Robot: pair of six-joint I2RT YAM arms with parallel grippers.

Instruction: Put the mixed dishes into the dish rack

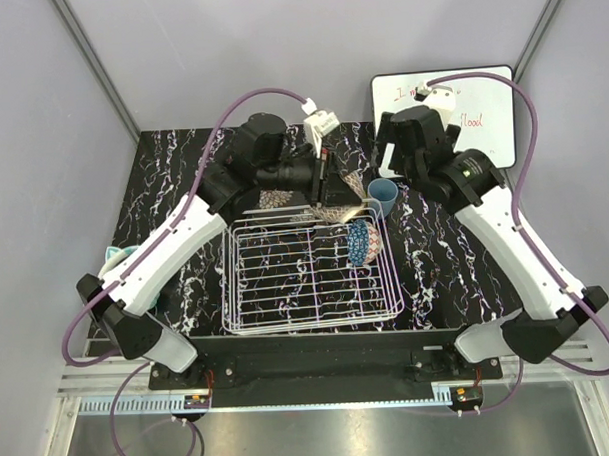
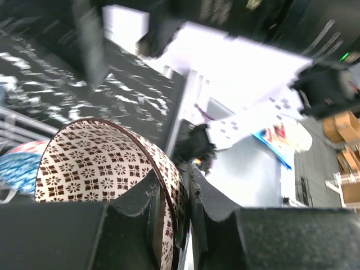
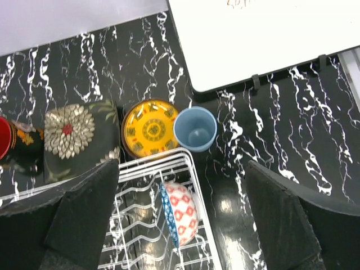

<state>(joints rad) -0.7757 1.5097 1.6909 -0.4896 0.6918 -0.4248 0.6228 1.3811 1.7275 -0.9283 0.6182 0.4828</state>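
The brown-patterned bowl (image 2: 95, 163) is held by its rim in the left claw (image 2: 179, 194), which is nearly shut on it. The bowl is seen just by the far edge of the wire rack (image 1: 313, 326), right of the middle. It is lifted off the table (image 1: 435, 253).

A blue bowl (image 1: 363, 241) is stood on its edge at the right side of the rack. The yellow plate (image 3: 151, 129), blue cup (image 3: 195, 129), flowered saucer (image 3: 76, 135) and red mug (image 3: 3, 138) are left on the table past the rack's far edge.

The right claw (image 3: 181, 169) is opened wide above the cup and plate, and nothing is held in it.

The step in hand is judged to be the loading of the brown bowl. Next, the bowl should be brought over a free slot, tipped on edge, lowered between the wires and let go.
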